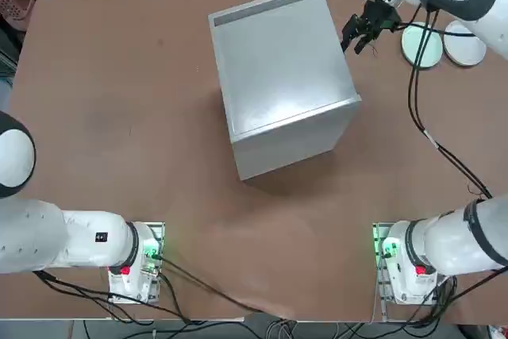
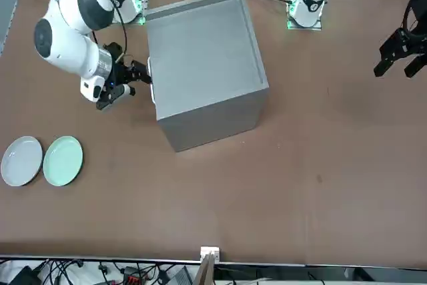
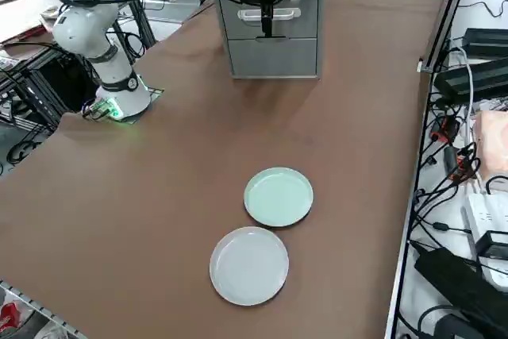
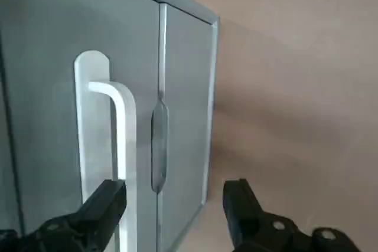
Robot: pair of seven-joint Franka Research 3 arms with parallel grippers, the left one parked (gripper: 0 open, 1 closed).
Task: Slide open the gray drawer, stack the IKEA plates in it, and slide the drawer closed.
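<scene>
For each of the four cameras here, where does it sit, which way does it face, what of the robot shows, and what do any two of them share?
Top: overhead, looking down on the gray cabinet; both arm bases at the bottom edge.
Front: across the table, facing the robot; right gripper open beside the cabinet.
Right side: raised at the robot's right; green plate and white plate nearest.
Right wrist: on the working arm, open fingers facing the drawer handle.
Shared: top, front and right side all show both plates.

Brown table (image 1: 119, 117), pink basket (image 1: 16, 7), cables (image 3: 444, 156) beside it
</scene>
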